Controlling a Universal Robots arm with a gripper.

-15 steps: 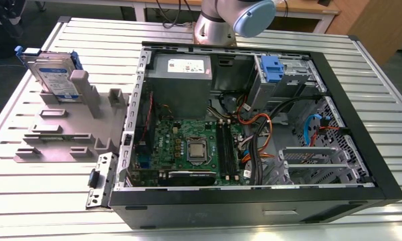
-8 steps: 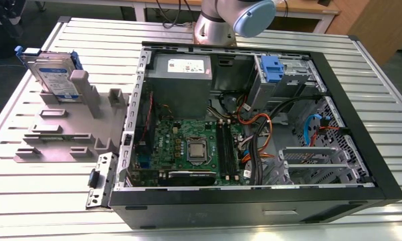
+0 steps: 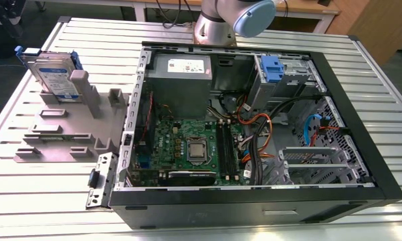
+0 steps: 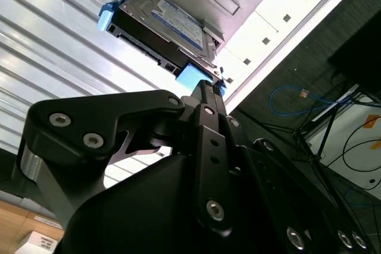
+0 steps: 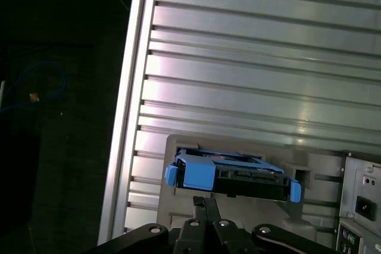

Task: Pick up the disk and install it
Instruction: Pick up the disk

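Ribbed metal desk (image 3: 26, 196), carrying an open computer case (image 3: 255, 207) and, at the exterior view's left, a grey holder (image 3: 60, 135). Item: the disk (image 3: 56, 75), standing on edge in that holder, well apart from the case. You should judge it rigid, fairly heavy for its size, smooth-faced and sensitive to knocks; your best hold is across its blue side frame, not the label face. Gripper (image 5: 205, 202): jaws closed together, empty, poised just beside the disk's blue end in both wrist views.

We're looking at a robotics lab bench here: ribbed aluminium table (image 3: 46, 201), opened computer case (image 3: 208, 208) (motherboard (image 3: 187, 145) bare), loose cables (image 4: 272, 96) beyond the table's edge.
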